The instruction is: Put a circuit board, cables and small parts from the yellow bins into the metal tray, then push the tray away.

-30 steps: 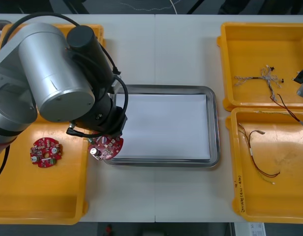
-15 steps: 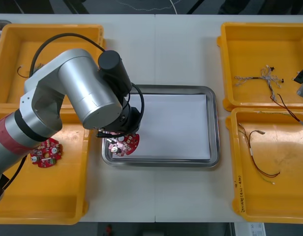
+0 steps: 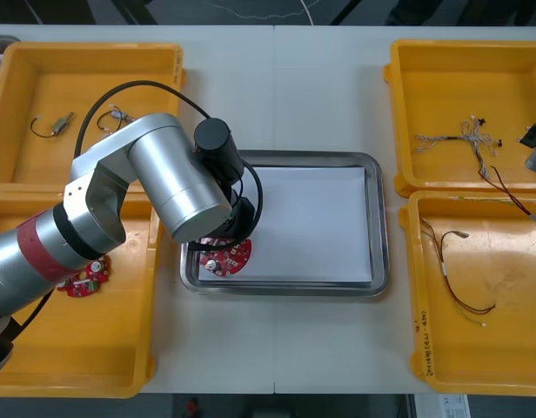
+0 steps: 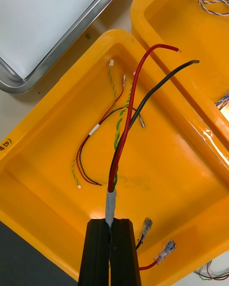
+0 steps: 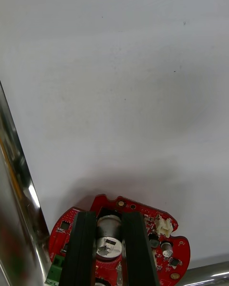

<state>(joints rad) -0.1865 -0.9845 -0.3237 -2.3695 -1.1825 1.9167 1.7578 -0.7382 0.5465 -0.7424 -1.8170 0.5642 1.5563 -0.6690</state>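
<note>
- Left gripper (image 5: 109, 219) grips the board (image 5: 167, 248), low over the near left corner of the tray (image 3: 378, 226); its white floor is right below.
- Right gripper (image 4: 110, 224) pinches a cable (image 4: 125, 128) at the right bins (image 3: 503, 244).

You are working at an electronics bench in a lab or workshop. Your light table (image 3: 277, 87) carries yellow bins (image 3: 85, 104) of sorted stock, some with loose cables (image 3: 451, 138), and a red circuit board (image 3: 230, 258) is held low over the metal tray (image 3: 378, 218) between them.
</note>
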